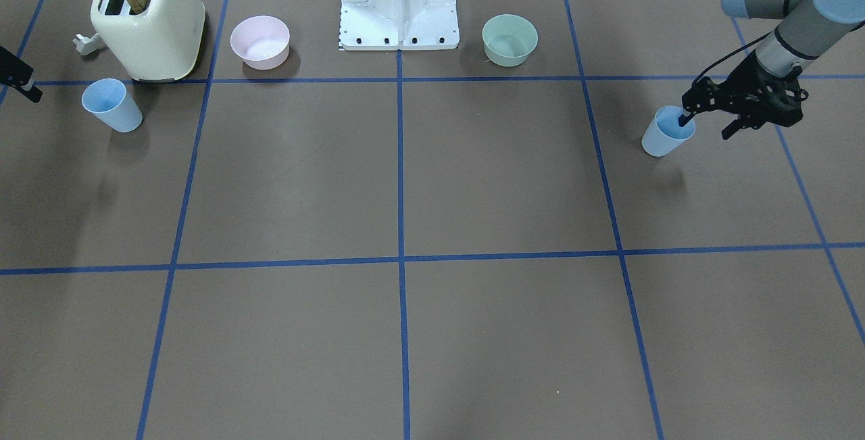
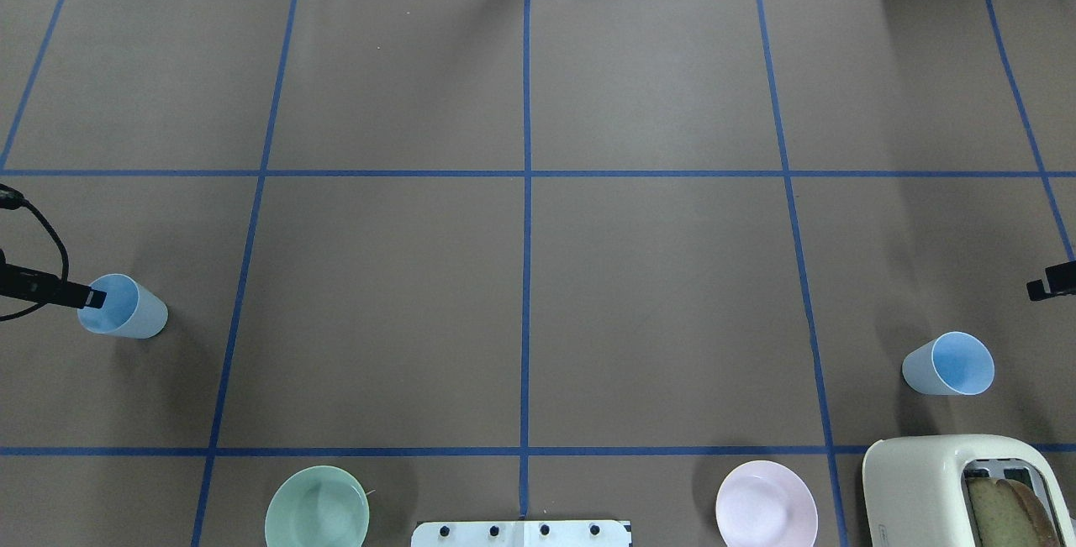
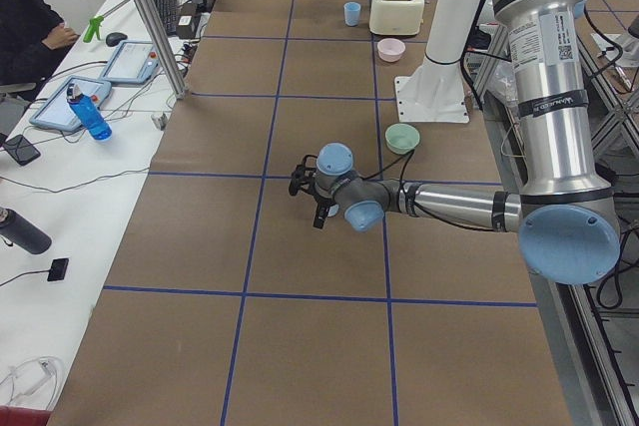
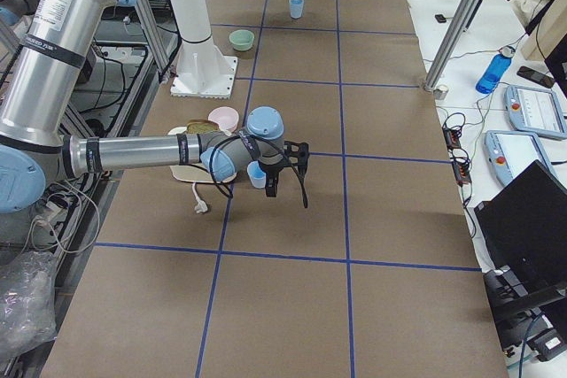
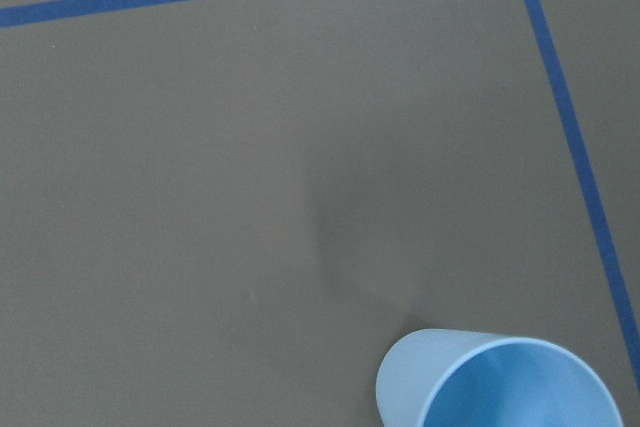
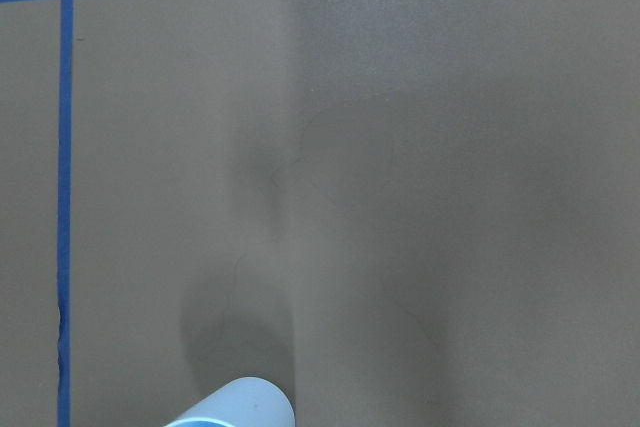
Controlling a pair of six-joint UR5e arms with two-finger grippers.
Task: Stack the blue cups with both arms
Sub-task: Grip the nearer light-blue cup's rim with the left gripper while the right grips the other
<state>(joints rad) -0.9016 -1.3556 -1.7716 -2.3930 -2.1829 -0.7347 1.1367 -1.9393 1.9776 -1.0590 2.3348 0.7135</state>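
Observation:
One blue cup point(image 1: 665, 132) stands upright at the table's left end; it also shows in the overhead view point(image 2: 126, 307) and the left wrist view point(image 5: 500, 387). My left gripper point(image 1: 709, 126) is open over it, with one fingertip point(image 2: 88, 297) at the cup's mouth and the other outside the rim. I cannot tell whether the fingertip touches the cup. The other blue cup point(image 1: 111, 105) stands upright at the right end, by the toaster; it also shows in the overhead view point(image 2: 948, 364). My right gripper point(image 4: 288, 194) is open, empty, and apart from this cup.
A cream toaster point(image 1: 149, 21) with a bread slice stands near the right cup. A pink bowl point(image 1: 260, 41) and a green bowl point(image 1: 510, 39) flank the white base pedestal point(image 1: 399, 4). Blue tape lines grid the brown table. An operators' desk runs along the far side.

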